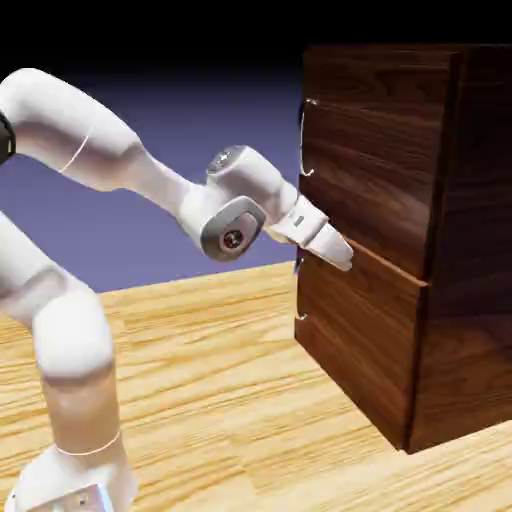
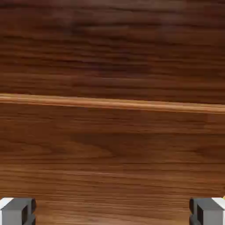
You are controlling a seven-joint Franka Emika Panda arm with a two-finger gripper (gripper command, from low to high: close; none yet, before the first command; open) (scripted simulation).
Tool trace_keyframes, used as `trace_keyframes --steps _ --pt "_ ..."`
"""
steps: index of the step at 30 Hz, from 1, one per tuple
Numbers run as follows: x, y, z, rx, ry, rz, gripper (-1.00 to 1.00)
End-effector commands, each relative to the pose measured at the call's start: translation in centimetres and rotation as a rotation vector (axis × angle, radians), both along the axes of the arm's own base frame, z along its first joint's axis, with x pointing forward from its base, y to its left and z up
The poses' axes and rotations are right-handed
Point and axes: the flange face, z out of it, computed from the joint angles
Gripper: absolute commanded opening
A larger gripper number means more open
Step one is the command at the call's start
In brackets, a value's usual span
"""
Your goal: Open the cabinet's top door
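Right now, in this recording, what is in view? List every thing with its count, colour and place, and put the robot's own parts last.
cabinet: one, dark walnut grain, on the table at the exterior view's right.
top door: one, dark wood, upper front panel, looks shut.
top door handle: one, silver, at that panel's left edge.
lower panel: one, dark wood, below the seam.
lower panel handle: one, silver, at its left edge, partly hidden by the pincer.
table: one, light wood, under everything.
backdrop: one, blue-violet, behind the arm.
arm: one, white, rising from the lower left.
pincer: one, white with grey fingertips, open, at the seam between the panels, holding nothing.
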Motion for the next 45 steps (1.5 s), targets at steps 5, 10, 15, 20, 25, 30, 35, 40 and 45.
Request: trace_keyframes --steps 5,10,15,20,25,30,35,40,45 --pt "-0.3 0.7 5.2 0.275 -0.138 -0.22 0.0" --pt "-1.1 2.1 9.8 0.569 -0.265 -0.397 0.0" --pt "-2.1 4.2 13.5 0.878 -0.372 -0.533 0.0" --pt "-3.2 7.0 16.1 1.197 -0.447 -0.633 0.0" --pt "-4.1 10.4 17.4 1.52 -0.482 -0.706 0.0" --pt "-4.4 14.2 17.4 1.841 -0.471 -0.764 0.0" --pt "-4.2 18.1 16.0 2.154 -0.413 -0.822 0.0" --pt "-3.4 21.9 13.1 2.455 -0.314 -0.894 0.0" --pt "-1.9 25.2 8.8 2.741 -0.183 -0.995 0.0"
